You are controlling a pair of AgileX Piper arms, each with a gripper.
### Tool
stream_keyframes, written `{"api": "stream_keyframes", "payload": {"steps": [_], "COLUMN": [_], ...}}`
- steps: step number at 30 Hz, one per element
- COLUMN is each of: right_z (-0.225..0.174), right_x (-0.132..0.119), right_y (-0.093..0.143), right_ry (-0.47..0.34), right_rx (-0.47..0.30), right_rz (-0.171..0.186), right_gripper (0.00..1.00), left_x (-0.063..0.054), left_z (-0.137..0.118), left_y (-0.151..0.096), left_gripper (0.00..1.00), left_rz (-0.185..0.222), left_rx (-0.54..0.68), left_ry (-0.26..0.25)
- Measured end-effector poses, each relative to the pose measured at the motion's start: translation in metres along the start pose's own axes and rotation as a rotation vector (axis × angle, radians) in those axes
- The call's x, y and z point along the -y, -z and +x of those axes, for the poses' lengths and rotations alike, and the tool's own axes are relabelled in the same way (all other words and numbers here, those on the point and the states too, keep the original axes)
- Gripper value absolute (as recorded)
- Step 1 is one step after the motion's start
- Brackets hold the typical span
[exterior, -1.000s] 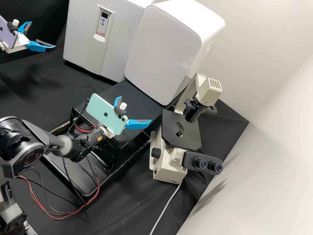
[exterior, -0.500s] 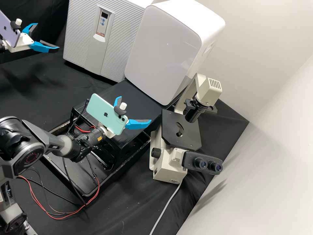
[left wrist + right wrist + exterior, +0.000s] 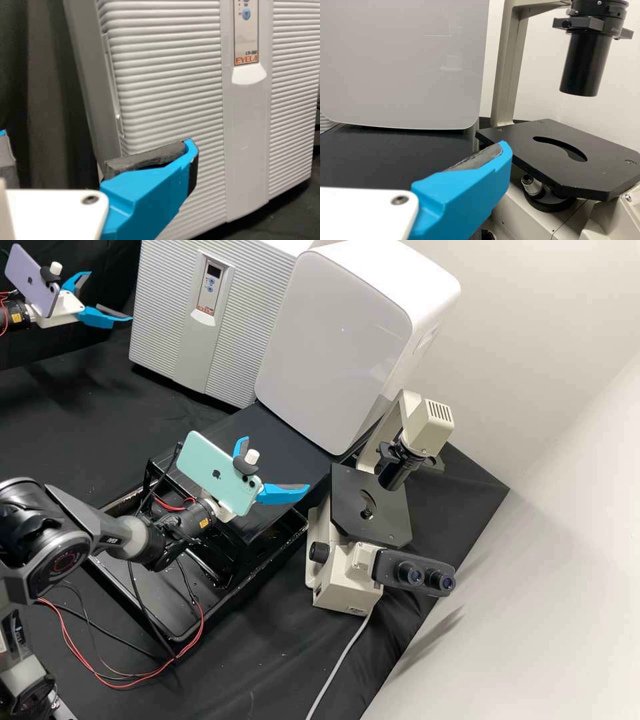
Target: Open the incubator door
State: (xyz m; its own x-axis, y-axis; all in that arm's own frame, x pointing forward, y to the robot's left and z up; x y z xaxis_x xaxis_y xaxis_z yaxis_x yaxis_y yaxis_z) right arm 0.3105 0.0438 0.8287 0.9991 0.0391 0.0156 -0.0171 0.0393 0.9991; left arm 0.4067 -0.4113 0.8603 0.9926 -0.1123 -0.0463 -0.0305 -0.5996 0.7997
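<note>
Wrinkled black cloth [image 3: 267,653] covers the bench beneath pale, plain walls [image 3: 547,340]. The boxy grey-white incubator with a ribbed front [image 3: 167,327] stands toward the back, beside a glossy white rounded cabinet [image 3: 333,340]; its door looks closed, as far as the angle lets me judge. Near the incubator, the left gripper [image 3: 110,297] is spread and empty; the right gripper [image 3: 277,463], likewise, is beside a cream microscope with a black stage [image 3: 347,580].

Red capitals [image 3: 246,60] marked the pale rectangular control panel [image 3: 247,37] on the ribbed white incubator [image 3: 170,80]; dark fruit-shaped logos [image 3: 217,475] marked the mint-green phone [image 3: 207,457] and lilac phone [image 3: 25,272].
</note>
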Motion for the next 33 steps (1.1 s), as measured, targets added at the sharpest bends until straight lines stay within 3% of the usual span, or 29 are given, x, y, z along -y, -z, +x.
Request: {"api": "stream_keyframes", "payload": {"steps": [8,17,22,33], "right_z": [0.0,0.0,0.0,0.0], "right_x": [0.0,0.0,0.0,0.0], "right_y": [0.0,0.0,0.0,0.0], "right_ry": [0.0,0.0,0.0,0.0], "right_rx": [0.0,0.0,0.0,0.0], "right_rz": [0.0,0.0,0.0,0.0], "right_gripper": [1.0,1.0,1.0,1.0], "left_x": [-0.015,-0.029,-0.031,-0.014], "left_z": [0.037,0.072,0.085,0.1], "left_y": [0.008,0.016,0.028,0.037], "left_gripper": [1.0,1.0,1.0,1.0], "left_rz": [0.056,0.04,-0.036,-0.157], "left_rx": [0.126,0.238,0.245,0.247], "left_ry": [-0.047,-0.078,-0.093,-0.047]}}
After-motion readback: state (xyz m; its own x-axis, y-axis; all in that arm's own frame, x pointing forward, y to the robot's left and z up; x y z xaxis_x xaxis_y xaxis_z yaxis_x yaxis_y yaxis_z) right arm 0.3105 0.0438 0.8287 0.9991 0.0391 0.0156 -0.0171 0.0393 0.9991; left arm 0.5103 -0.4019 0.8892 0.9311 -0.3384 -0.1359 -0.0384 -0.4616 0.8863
